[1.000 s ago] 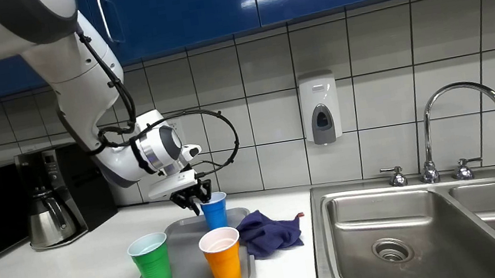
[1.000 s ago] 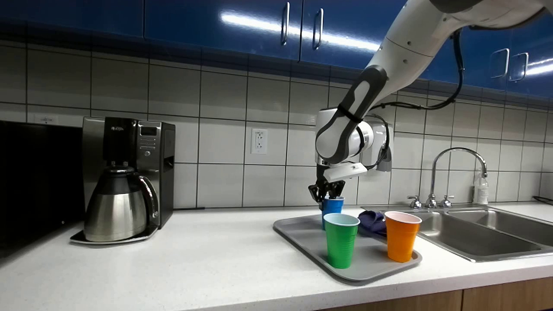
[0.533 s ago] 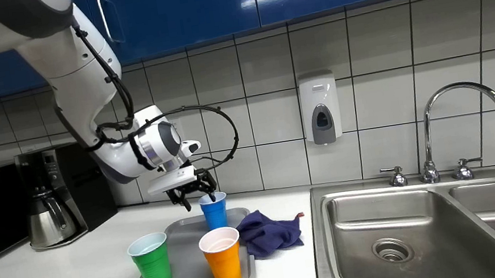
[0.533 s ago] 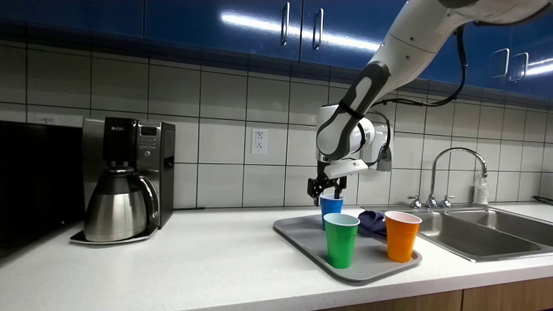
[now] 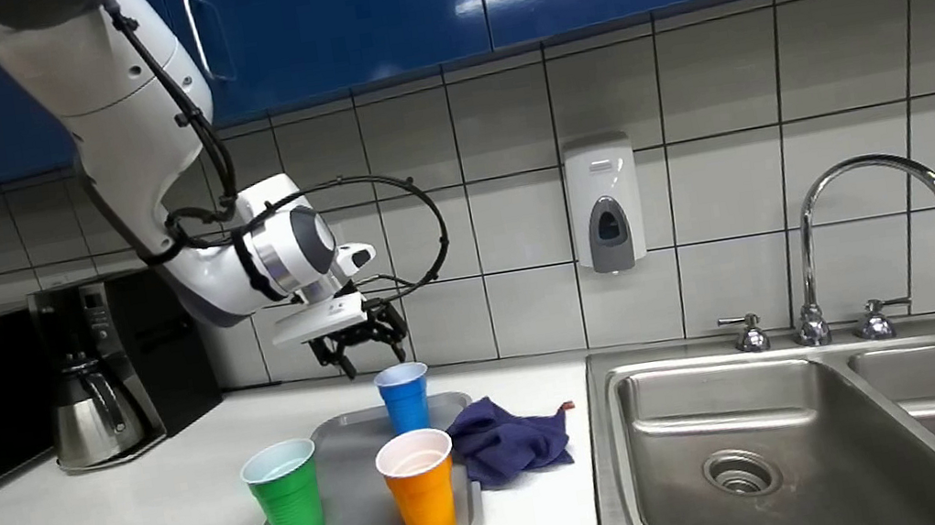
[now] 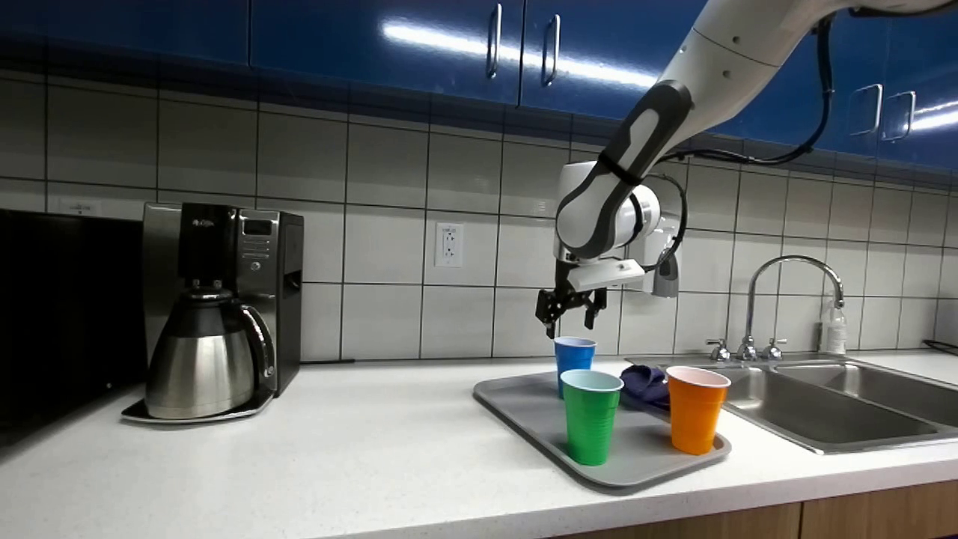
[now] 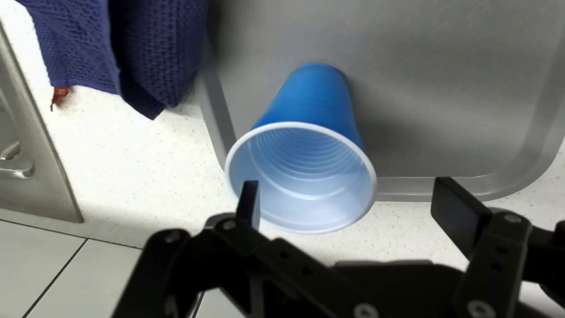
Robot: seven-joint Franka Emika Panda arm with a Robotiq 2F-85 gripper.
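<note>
My gripper [image 5: 374,365] hangs above a blue cup [image 5: 406,401] with its jaws spread wide and nothing between them. In both exterior views a gap shows between the fingertips and the rim of the blue cup [image 6: 573,370]. The wrist view looks down into the blue cup [image 7: 309,101], with one finger [image 7: 248,201] overlapping its rim in the picture and the other well to the right. The cup stands upright on a grey tray [image 5: 358,492]. Nearer the tray's front are a green cup [image 5: 288,502] and an orange cup [image 5: 426,500], both upright.
A crumpled purple cloth [image 5: 508,442] lies against the tray's side, between it and the steel sink [image 5: 606,464]. A coffee maker [image 6: 269,329] with a steel carafe stands on the counter. Behind the cup rises the tiled wall [image 6: 464,322]; blue cabinets [image 6: 389,52] hang overhead.
The jaws have opened from around the blue cup's rim, and my gripper has risen clear of it. The blue cup stays on the tray; the other cups have not moved.
</note>
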